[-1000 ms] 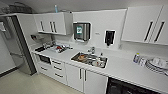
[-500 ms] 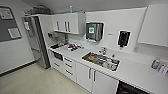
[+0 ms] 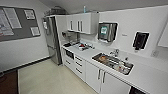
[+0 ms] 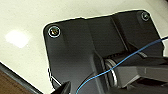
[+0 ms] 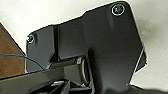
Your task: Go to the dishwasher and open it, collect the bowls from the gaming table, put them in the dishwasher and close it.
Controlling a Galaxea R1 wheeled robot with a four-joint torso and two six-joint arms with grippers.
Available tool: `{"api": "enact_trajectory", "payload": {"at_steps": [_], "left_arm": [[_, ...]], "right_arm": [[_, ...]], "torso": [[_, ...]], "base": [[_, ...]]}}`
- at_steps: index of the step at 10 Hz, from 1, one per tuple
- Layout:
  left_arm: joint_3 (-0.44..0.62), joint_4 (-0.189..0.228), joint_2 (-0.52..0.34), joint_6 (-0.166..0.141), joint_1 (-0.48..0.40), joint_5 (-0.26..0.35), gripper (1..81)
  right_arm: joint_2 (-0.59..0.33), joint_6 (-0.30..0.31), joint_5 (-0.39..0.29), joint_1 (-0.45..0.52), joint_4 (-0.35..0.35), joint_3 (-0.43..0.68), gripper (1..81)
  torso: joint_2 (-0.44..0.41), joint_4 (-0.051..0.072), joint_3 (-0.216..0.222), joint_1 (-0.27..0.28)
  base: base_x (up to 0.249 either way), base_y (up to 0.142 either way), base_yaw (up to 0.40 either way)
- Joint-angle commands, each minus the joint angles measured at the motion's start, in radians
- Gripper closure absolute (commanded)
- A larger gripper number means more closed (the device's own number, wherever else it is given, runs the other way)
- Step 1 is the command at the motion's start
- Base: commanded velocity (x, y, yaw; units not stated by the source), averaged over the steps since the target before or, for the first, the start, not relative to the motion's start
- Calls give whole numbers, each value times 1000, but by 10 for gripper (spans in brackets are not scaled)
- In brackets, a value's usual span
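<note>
I am looking at a kitchen run of white base cabinets (image 3: pixel 98 76) under a white counter (image 3: pixel 145 75). A built-in unit with a dark front panel (image 3: pixel 69 53) sits under the counter near the fridge, and a dark patch (image 3: pixel 136 91) shows below the counter at the lower right edge. I cannot tell which of them is the dishwasher. The bowls and the gaming table are out of view. Both wrist views look down past the robot's own dark plate at pale floor (image 4: pixel 25 30).
A steel fridge (image 3: pixel 52 40) stands at the far end of the counter. A sink (image 3: pixel 112 62) with dishes in it is set into the counter. Wall cupboards (image 3: pixel 81 22), a towel dispenser (image 3: pixel 107 31) and a noticeboard (image 3: pixel 17 22) hang above. Pale floor (image 3: pixel 50 80) lies open ahead, with a brown patch (image 3: pixel 8 82) at the lower left.
The whole head picture has shifted, so the camera has moved. The counter and sink now sit further right and larger, and the left wall with the noticeboard has come into view.
</note>
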Motion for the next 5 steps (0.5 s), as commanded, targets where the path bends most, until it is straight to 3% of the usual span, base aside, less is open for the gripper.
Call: {"api": "enact_trajectory", "payload": {"at_steps": [1,3,5], "left_arm": [[14,8,-14,2,-49,53,10],[80,11,-46,2,-49,56,10],[103,9,-62,2,-49,56,10]], "right_arm": [[-54,-14,-32,36,-6,93,10],[-139,-16,-9,30,-4,233,10],[-142,-18,-9,30,-3,230,10]], "torso": [[0,0,0,0],[0,0,0,0],[0,0,0,0]], "base": [[0,0,357],[0,0,357],[0,0,358]]}}
